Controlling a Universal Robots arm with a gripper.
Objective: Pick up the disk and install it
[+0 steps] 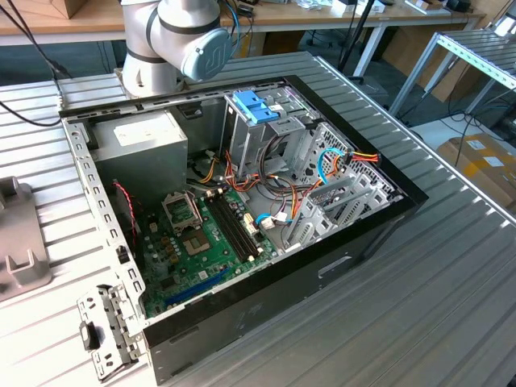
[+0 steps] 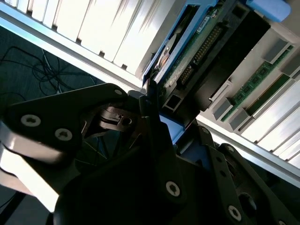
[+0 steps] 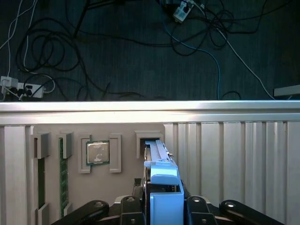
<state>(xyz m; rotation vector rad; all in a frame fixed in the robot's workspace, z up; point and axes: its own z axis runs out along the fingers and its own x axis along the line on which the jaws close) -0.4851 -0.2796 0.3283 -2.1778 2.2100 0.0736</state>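
My dark tool is clenched on the flat silver-grey disk in its bright blue plastic carrier, edge-up above the ribbed aluminium tabletop. The grey box's white label is unreadably small.

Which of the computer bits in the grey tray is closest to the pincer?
The disk, the silver drive in a bright blue frame, right at the pincer. The square chip and the green memory sticks lie in slots farther away.
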